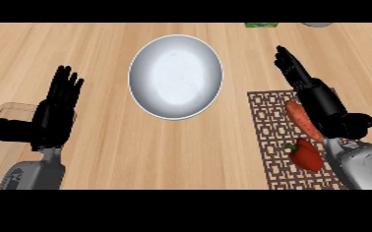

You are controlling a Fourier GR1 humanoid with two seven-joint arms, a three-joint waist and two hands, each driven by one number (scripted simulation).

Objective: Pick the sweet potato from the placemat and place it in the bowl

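Right hand (309, 86) is hovering open-fingered beside the sweet potato (303, 121), which is lying on the placemat (272, 142) right of the bowl (176, 77); judged stiff, tapered, likely rolling, it is best grasped mid-body.

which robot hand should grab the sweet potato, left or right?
Right. The right robot hand is open directly beside the sweet potato on the placemat. The left robot hand rests open on the far side of the bowl, so it would likely have to cross over it.
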